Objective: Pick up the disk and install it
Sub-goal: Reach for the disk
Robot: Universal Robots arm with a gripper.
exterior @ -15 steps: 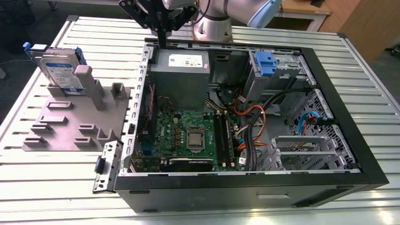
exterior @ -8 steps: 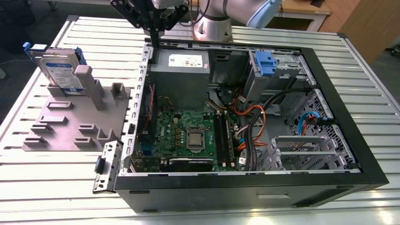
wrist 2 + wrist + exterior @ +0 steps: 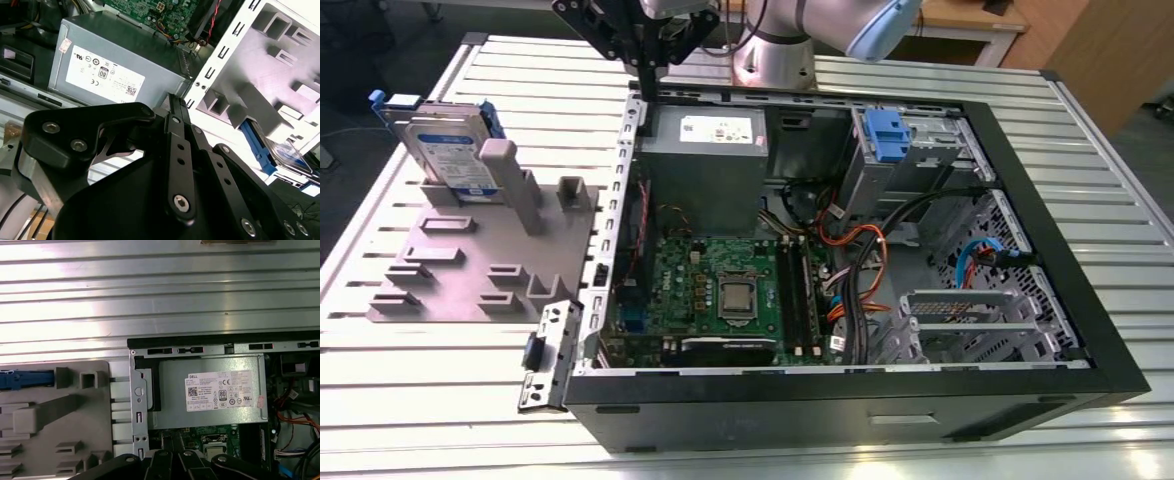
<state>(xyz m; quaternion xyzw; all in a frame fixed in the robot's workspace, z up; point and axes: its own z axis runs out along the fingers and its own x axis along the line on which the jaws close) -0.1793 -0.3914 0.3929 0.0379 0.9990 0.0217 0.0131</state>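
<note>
The disk [image 3: 447,150], a silver drive in a blue carrier frame, stands upright on edge in a slot at the back of the grey fixture [image 3: 467,270], on the exterior view's left. Its blue frame also shows in both wrist views [image 3: 282,150] [image 3: 25,380]. My gripper [image 3: 647,82] hangs above the back left corner of the open computer case [image 3: 1067,290], to the right of the disk and well apart from it. Its black fingers [image 3: 175,115] lie together with nothing between them.
The case holds a grey power supply [image 3: 707,150] with a white sticker, a green motherboard [image 3: 720,290], loose cables [image 3: 854,250] and a metal drive bay with a blue latch [image 3: 886,135]. The ribbed metal table [image 3: 454,400] surrounds the case and fixture.
</note>
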